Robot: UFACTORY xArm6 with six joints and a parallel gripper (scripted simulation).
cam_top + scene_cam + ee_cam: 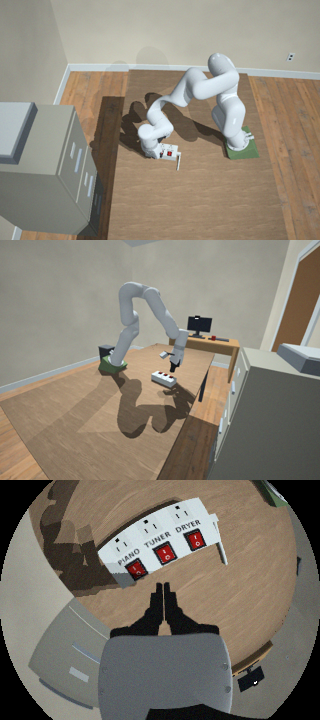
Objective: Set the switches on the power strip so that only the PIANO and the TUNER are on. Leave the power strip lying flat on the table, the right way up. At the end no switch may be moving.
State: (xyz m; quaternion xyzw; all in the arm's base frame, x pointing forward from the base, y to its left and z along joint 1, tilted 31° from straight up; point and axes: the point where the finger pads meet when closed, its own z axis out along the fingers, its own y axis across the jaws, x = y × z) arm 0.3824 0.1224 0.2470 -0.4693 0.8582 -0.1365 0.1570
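The white power strip [175,155] [161,380] [166,524] lies flat on the table, switches up. In the wrist view, its red rocker switches are PIANO [136,569], TUNER [165,553] and DRYER [195,540], each marked I and O. Which side of each rocker is pressed down is too small to tell. My gripper [172,371] [163,591] is shut and empty. Its fingertips hang above the strip's switch side, near the PIANO end, not touching it. In the top view the wrist hides the PIANO end and most of the gripper.
A thin white rod [178,163] [222,550] sticks out from the DRYER end of the strip. The grey filing cabinet [31,196] [268,407] stands beyond the table edge near the PIANO end. A desk [219,342] with a monitor [199,324] stands farther back.
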